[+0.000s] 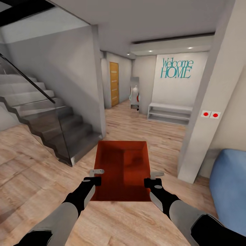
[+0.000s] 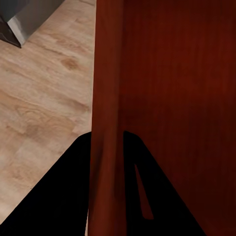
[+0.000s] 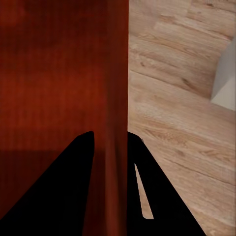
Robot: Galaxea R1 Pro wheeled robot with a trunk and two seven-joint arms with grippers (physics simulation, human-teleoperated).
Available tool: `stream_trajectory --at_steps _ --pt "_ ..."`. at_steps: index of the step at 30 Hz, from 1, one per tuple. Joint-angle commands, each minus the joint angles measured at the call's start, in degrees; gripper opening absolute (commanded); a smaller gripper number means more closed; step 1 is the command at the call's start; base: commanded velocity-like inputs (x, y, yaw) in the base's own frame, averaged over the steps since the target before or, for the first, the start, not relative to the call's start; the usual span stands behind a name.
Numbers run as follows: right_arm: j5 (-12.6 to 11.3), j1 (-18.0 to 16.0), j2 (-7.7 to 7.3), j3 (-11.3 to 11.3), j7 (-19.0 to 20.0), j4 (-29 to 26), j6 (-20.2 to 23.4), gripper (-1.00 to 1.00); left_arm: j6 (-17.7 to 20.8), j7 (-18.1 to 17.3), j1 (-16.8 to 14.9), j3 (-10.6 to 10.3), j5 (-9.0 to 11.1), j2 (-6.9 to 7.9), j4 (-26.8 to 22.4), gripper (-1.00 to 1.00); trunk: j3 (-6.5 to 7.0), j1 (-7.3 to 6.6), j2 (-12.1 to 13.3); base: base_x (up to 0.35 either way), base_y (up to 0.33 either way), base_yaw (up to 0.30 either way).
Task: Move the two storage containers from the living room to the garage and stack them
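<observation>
left gripper + right gripper: fingers clamped on side walls of storage container | carried over wood-plank floor, hallway ahead | garage not reached; stacking pending

We see the storage container at lower centre of the frame, above the plank floor, with the left pincer on its left wall and the right pincer on its right wall. The staircase sits at left, the shelf behind at centre right, the sofa at lower right.
</observation>
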Motion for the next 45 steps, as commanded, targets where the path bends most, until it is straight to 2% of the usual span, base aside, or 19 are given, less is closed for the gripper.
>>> stream_trajectory --at_steps 1,17,28,45 --pt "0.2 -0.11 -0.01 -0.25 0.02 -0.18 -2.08 -1.0 0.36 0.38 0.0 -0.34 -0.17 0.03 0.65 -1.0 -0.13 0.07 -0.13 0.322 0.0 0.0" --pt "0.2 -0.17 -0.01 -0.28 0.01 -0.18 -2.08 -1.0 0.36 0.38 0.0 -0.39 -0.2 0.03 0.65 -1.0 -0.13 0.07 -0.13 0.322 0.0 -0.004" --pt "0.09 -0.14 -0.01 -0.28 0.01 -0.18 -2.1 -1.0 0.36 0.38 0.01 -0.36 -0.2 0.03 0.65 -1.0 -0.13 0.07 -0.13 0.322 0.0 -0.194" --pt "0.07 -0.11 -0.01 -0.28 0.01 -0.18 -2.08 -1.0 0.36 0.38 0.0 -0.34 -0.2 0.03 0.65 -1.0 -0.13 0.07 -0.13 0.322 0.0 -0.011"
